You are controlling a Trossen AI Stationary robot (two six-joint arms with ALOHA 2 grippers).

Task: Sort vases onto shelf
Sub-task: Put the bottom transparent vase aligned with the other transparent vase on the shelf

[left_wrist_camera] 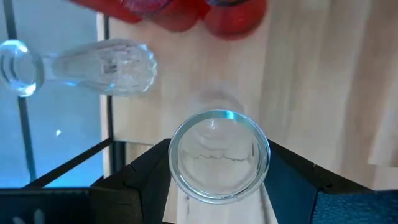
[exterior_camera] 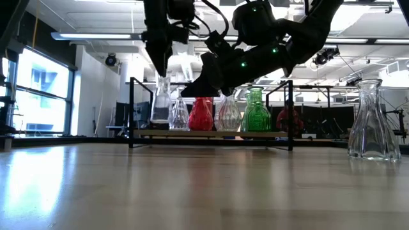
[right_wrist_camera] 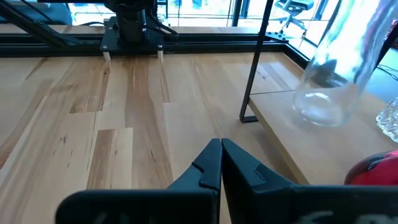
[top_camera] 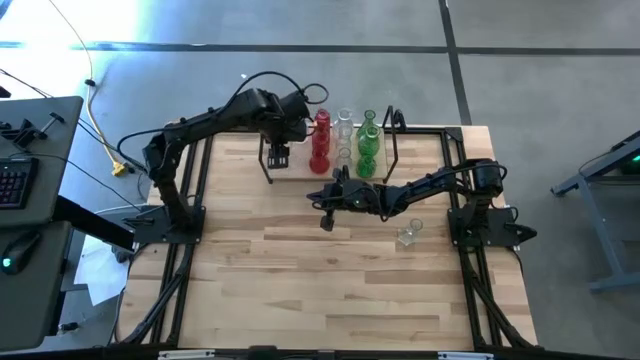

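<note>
**Q:** State the position and finger condition of each gripper.

**A:** Left gripper (top_camera: 281, 150): at the shelf's (top_camera: 300, 172) 9 o'clock end, in the tabletop's (top_camera: 300, 270) 12 o'clock sector. Its fingers (left_wrist_camera: 134, 180) pinch the neck of a clear vase (left_wrist_camera: 217, 155); the wrist view looks straight down into the open mouth, one finger on each side. In the low view this vase (exterior_camera: 161, 102) hangs upright under the gripper, its base at or just above the board; contact cannot be determined.

Right gripper (top_camera: 330, 200): over bare tabletop at the shelf's 6 o'clock edge. Its fingertips (right_wrist_camera: 221, 163) are pressed together with nothing between them.

**Q:** Location of the remaining vases?

**A:** On the shelf, from the 9 o'clock end toward 3 o'clock: a small clear vase (exterior_camera: 179, 115), a red vase (exterior_camera: 201, 115), two clear vases one behind the other, two green vases one behind the other, and a second red vase (exterior_camera: 289, 118) farther back. One clear vase (top_camera: 405, 235) stands apart on the tabletop, at 4 o'clock from the shelf, near the right arm's base (top_camera: 485, 222).
</note>
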